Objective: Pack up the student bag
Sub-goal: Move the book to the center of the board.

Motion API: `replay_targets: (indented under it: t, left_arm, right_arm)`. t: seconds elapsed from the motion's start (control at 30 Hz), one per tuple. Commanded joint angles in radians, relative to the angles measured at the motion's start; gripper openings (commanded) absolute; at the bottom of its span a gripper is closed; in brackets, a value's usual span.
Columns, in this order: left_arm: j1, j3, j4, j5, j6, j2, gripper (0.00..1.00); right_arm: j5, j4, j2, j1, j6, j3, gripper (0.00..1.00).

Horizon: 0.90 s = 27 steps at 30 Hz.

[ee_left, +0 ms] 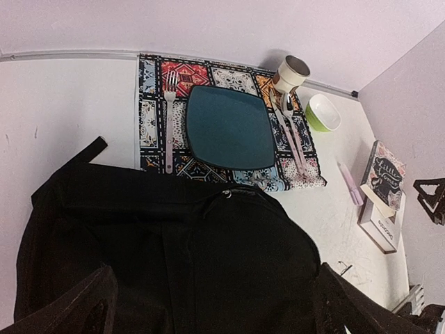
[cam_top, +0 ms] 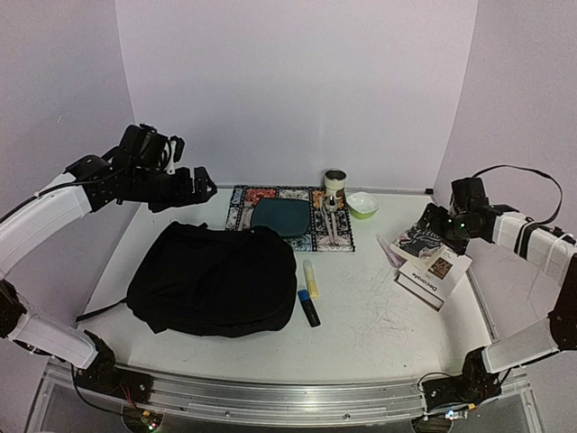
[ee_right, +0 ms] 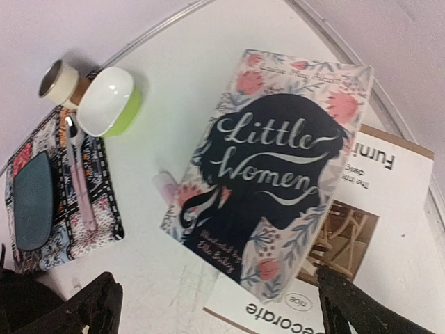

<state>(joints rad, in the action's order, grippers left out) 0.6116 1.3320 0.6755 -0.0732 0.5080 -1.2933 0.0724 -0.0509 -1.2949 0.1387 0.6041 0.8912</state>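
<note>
Hovering over two separate jobs: left tool (cam_top: 206,185) hangs high at about 10 o'clock of the desk (cam_top: 379,316), fingers spread wide and empty, its camera looking down on the student bag (cam_top: 215,280). Probably stationed there to reach the zipper pull (ee_left: 226,193), a small metal tab on the bag's far edge. Bag lies flat at 8 o'clock from desk centre: soft black fabric, rounded and slumped, one strap (cam_top: 95,314) trailing toward 8 o'clock. Mouth looks shut, so opening likely comes first. Right tool (ee_right: 219,284) sits above the books at 3 o'clock, fingers parted, gripping nothing, lined up over the paperback (ee_right: 271,174), a sensible first pick since it lies topmost. Paperback has a floral cover with a dark silhouette and rests askew on a larger white book (ee_right: 389,209), flat and stiff-edged. Just beside the bag at its 3 o'clock lie a yellow highlighter (cam_top: 310,278) and a dark marker (cam_top: 309,311), slim cylinders, liable to roll. At 12 o'clock a patterned cloth placemat (cam_top: 243,209) carries a teal squarish plate (cam_top: 281,216); green bowl (cam_top: 362,205) and cup (cam_top: 335,179) stand beside it.
</note>
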Motion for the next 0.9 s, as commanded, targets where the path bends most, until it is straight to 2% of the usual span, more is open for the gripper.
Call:
replay_targets:
  t: [0.0,0.13,0.27,0.43,0.63,0.87]
  left_arm:
    - [-0.006,-0.010,-0.070,0.037,0.014,-0.015,0.99]
    - [-0.006,-0.016,-0.083,0.056,0.012,-0.025,0.99]
    - [-0.006,-0.013,-0.094,0.069,0.009,-0.037,0.99]
    - [-0.006,-0.003,-0.099,0.104,0.000,-0.051,0.99]
    - [-0.006,0.002,-0.101,0.122,-0.003,-0.057,0.99]
    - [-0.006,0.038,-0.103,0.163,-0.015,-0.088,0.97]
  right_arm:
    - [0.096,-0.078,0.013,-0.058,0.044,-0.036,0.98]
    - [0.074,-0.082,-0.031,-0.102,0.035,-0.025,0.96]
    - [0.043,-0.080,-0.110,-0.122,0.010,0.004,0.82]
    - [0.015,-0.058,-0.202,-0.126,-0.013,0.040,0.78]
    - [-0.033,-0.028,-0.286,-0.126,-0.043,0.054,0.69]
    - [-0.165,-0.040,-0.349,-0.126,-0.061,0.024,0.48]
